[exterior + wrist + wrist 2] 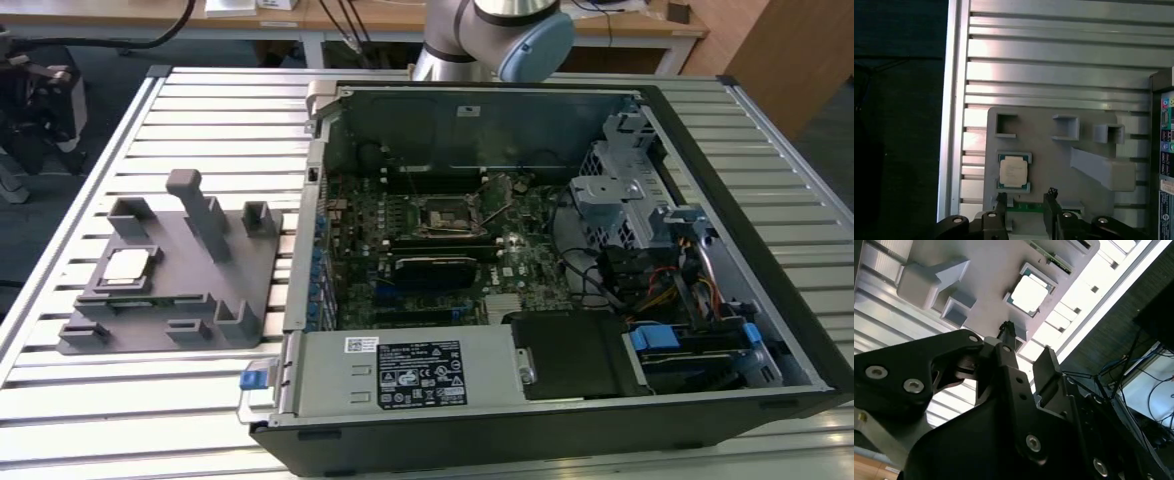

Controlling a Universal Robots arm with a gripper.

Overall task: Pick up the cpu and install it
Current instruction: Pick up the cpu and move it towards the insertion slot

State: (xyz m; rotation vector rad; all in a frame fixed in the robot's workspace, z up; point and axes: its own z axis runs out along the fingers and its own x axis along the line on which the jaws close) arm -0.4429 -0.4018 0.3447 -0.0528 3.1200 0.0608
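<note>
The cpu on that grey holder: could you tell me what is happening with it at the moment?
The cpu lies in its recess on the grey holder, which sits on the slatted table beside the open computer case. The arm's tool hangs above the holder close to the chip, open and empty. The chip has not yet been picked up or installed.
</note>
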